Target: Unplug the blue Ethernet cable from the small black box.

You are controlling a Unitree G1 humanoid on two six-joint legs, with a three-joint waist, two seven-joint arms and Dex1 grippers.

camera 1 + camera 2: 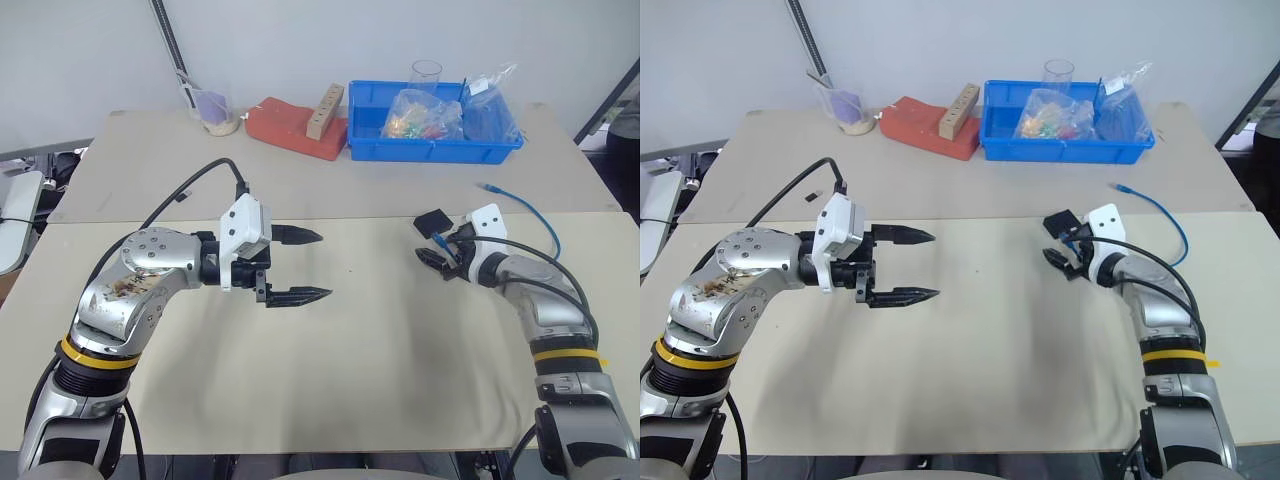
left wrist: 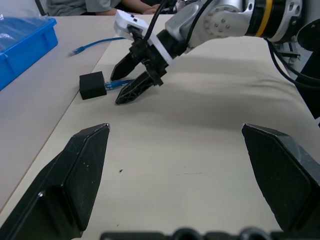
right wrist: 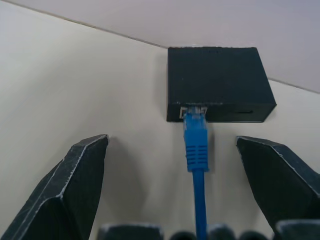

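lining up my right gripper [image 3: 200, 165], fingers apart around the thin blue ethernet cable [image 3: 196, 145], still plugged into the small black plastic box [image 3: 217, 85] on the table, ready to pinch. my left gripper [image 1: 298, 265] waits open.

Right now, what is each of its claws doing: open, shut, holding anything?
Left gripper: open, holding nothing, above the table.
Right gripper: open, holding nothing, its fingers either side of the blue Ethernet cable, which is plugged into the small black box.

Lab bench, blue parts bin [image 1: 436, 150], plain wall [image 1: 300, 40]
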